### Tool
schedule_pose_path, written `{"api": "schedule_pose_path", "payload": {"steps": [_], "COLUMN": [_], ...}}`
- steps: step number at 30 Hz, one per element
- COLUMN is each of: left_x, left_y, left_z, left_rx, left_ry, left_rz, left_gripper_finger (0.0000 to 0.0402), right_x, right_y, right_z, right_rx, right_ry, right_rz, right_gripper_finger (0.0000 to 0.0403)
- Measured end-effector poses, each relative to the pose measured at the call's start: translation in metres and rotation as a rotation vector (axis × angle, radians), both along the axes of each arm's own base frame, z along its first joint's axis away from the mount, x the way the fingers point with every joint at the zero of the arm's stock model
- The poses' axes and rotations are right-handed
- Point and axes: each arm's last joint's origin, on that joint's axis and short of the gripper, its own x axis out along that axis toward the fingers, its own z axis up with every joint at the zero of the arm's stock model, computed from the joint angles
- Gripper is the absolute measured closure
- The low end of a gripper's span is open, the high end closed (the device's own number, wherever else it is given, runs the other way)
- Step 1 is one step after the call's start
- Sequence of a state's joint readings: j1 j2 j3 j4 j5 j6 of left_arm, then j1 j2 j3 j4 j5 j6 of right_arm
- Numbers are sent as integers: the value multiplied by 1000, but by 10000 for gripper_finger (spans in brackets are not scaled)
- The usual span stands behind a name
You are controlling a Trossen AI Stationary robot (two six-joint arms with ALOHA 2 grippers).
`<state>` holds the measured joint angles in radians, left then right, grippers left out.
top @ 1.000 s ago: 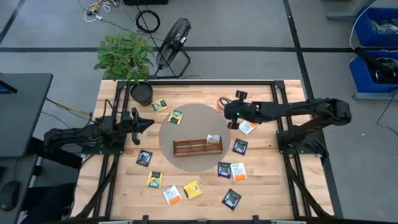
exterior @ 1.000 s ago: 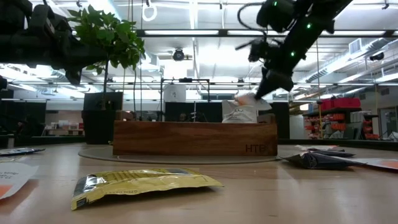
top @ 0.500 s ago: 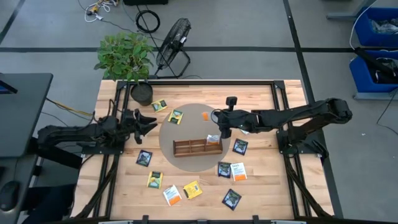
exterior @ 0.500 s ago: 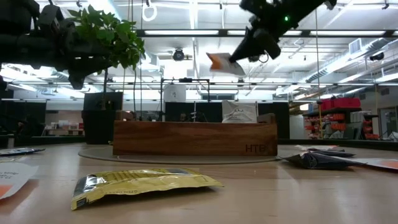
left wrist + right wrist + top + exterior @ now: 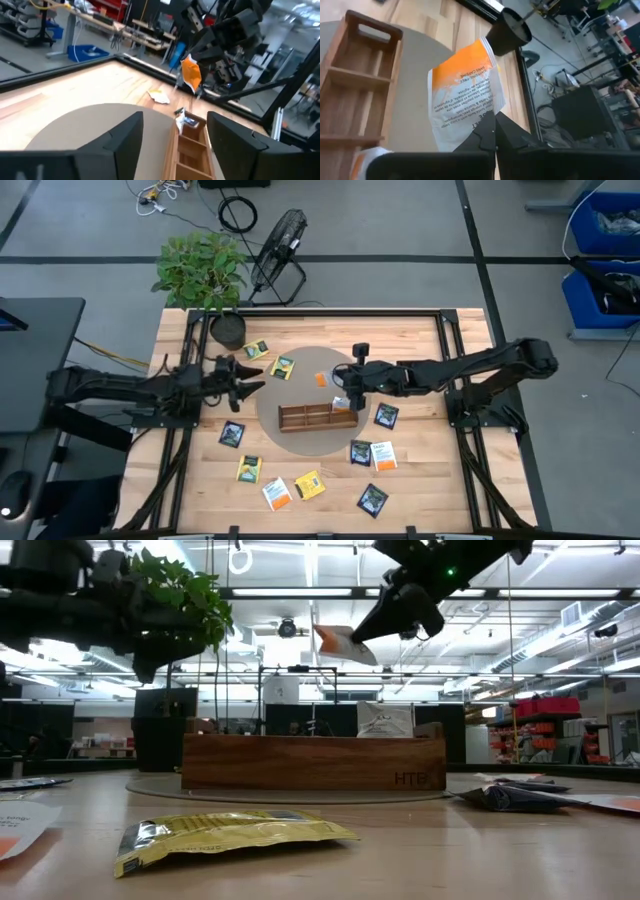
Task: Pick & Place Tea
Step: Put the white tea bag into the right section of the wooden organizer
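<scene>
Right wrist view: right claw pinches white-and-orange sachet by one corner above tray; it could twist, missing its compartment. Left claw spread, empty.

Layout as I read it from the high view:
- Round mat at table centre; compartment tray on its near half, one sachet standing in the tray's right end
- Right gripper over the mat, just behind the tray's right end, clamped on a sachet held in the air above the mat
- Left gripper left of the mat, fingers spread, pointing toward it
- Two sachets behind the mat's left edge, beside the plant pot at the far left corner
- I count the rest of the sachets flat on the table before and to the left and right of the mat
</scene>
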<state>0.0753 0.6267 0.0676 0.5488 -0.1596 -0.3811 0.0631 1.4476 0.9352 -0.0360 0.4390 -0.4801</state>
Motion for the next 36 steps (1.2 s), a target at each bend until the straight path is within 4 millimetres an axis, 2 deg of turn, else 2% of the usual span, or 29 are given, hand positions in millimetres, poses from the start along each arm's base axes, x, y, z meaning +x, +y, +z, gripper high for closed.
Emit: {"api": "schedule_pose_path", "payload": {"steps": [7,19,24,36], "left_x": [36,94,113,144], "left_y": [3,6,4,5], "left_z": [19,40,47,43], "left_rx": [51,99,105,94], "left_ry": [86,146,139,184], "left_rz": [3,-46,-155,-197], "left_gripper_finger": [181,181,181,181], "right_x": [9,8,8,8], "right_y": [2,14,14,14], "right_z": [-3,-5,-5,-4], "right_rx": [-40,-43,-53,-68], "right_ry": [-32,-17,-11,-15], "right_rz": [31,73,57,65], "right_gripper_finger": [403,403,403,403]}}
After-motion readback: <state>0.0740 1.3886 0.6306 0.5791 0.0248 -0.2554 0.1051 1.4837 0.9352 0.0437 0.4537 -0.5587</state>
